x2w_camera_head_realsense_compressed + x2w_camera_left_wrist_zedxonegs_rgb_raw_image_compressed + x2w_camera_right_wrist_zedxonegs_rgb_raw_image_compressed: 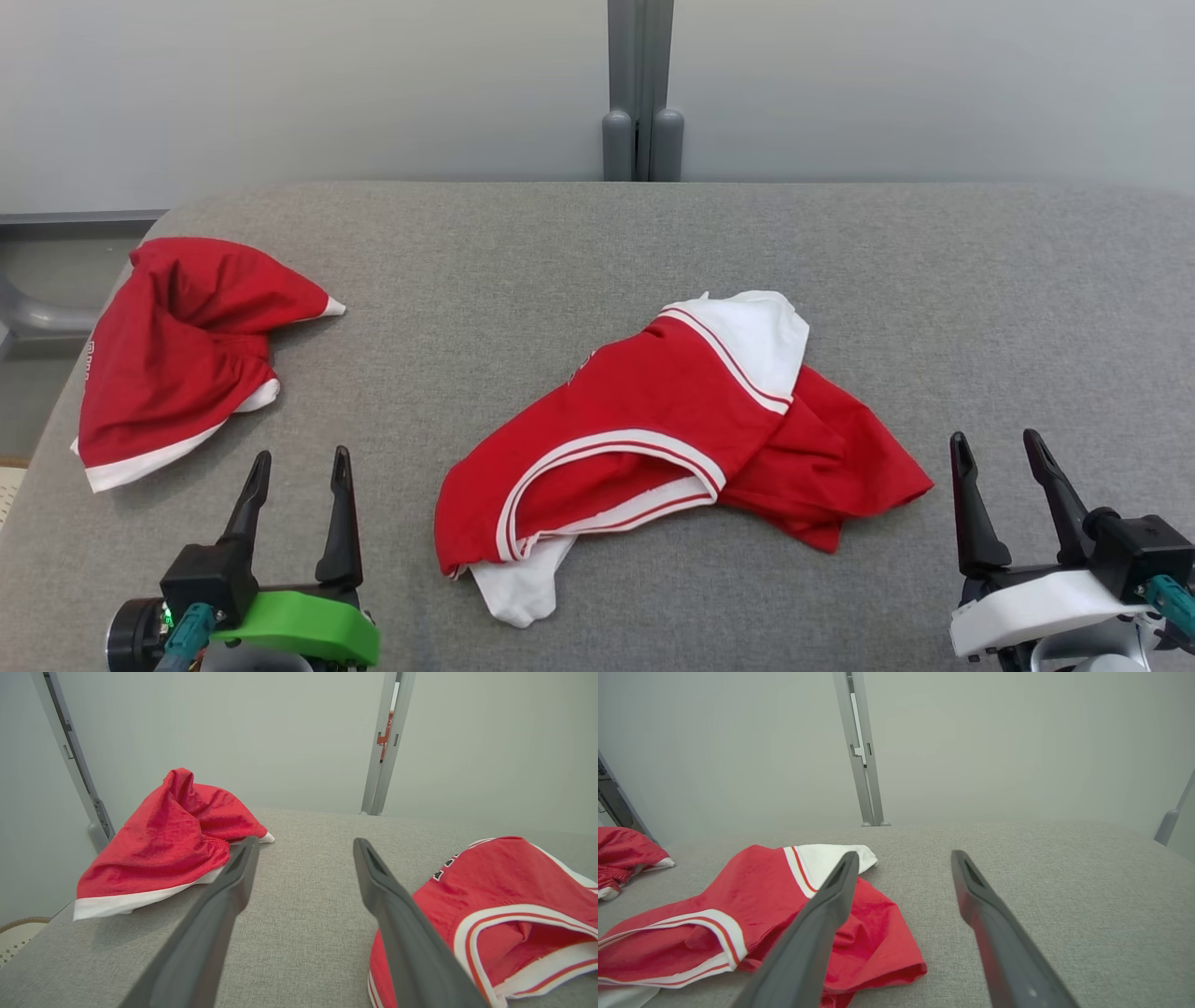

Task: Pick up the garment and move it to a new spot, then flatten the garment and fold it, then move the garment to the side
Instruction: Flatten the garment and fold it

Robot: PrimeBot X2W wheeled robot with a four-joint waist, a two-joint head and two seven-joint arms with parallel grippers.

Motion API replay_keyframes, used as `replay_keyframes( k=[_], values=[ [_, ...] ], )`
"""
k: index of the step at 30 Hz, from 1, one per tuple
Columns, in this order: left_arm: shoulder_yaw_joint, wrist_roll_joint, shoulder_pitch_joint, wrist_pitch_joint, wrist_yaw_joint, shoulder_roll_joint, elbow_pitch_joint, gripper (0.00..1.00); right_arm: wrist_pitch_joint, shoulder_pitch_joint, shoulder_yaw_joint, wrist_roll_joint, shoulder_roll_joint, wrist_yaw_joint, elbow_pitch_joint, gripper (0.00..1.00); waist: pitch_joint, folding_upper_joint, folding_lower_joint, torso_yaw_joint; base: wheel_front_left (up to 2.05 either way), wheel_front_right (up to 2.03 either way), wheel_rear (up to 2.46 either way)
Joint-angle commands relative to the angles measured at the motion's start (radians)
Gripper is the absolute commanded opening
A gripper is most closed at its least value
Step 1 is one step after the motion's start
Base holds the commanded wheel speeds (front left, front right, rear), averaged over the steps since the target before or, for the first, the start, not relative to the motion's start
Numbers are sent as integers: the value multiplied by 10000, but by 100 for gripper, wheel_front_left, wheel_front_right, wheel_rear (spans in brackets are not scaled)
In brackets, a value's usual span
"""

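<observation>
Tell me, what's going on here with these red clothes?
A two-armed robot is set to tidy clothes on a grey cloth-covered table. A crumpled red and white jersey lies in the middle, and a second red garment sits bunched at the left. Neither is being handled: the left gripper and right gripper hover open near the front edge, holding nothing.

Garment [653, 411] — a red jersey with red-and-white striped trim and white panels. I see it lying crumpled, unfolded, near the middle of the grey fabric surface [523, 252]. One white part bunches at its far edge, another pokes out beneath its near edge, and plain red cloth spreads to the right. Second red garment [177, 364] — white-hemmed, heaped and rumpled at the surface's left edge, well apart from the first.
</observation>
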Motion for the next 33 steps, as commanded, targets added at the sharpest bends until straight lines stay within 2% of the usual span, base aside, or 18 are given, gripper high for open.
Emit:
replay_keyframes(
  k=[1,7,11,24,33],
  values=[
    [48,164,162,-3,-22,38,0,100,-33,96,-24,-91,10,-17,-23,100,-33,0,0,-37,0,0,0],
    [-245,205,75,-3,-111,32,85,100,-33,-19,77,-97,83,-17,28,100,-36,0,0,-128,0,0,0],
    [-878,269,-183,-3,-177,24,219,100,-33,-177,206,-77,73,-17,76,100,66,0,0,-264,0,0,0],
    [-4610,-334,-1332,-3,-270,23,1360,100,-33,-750,610,58,-14,-17,152,100,899,0,0,-1386,0,0,0],
    [-6109,-993,-2555,-3,-274,29,2931,100,-33,-1227,703,144,42,-17,55,100,1818,0,0,-2244,0,0,0]
  ],
)
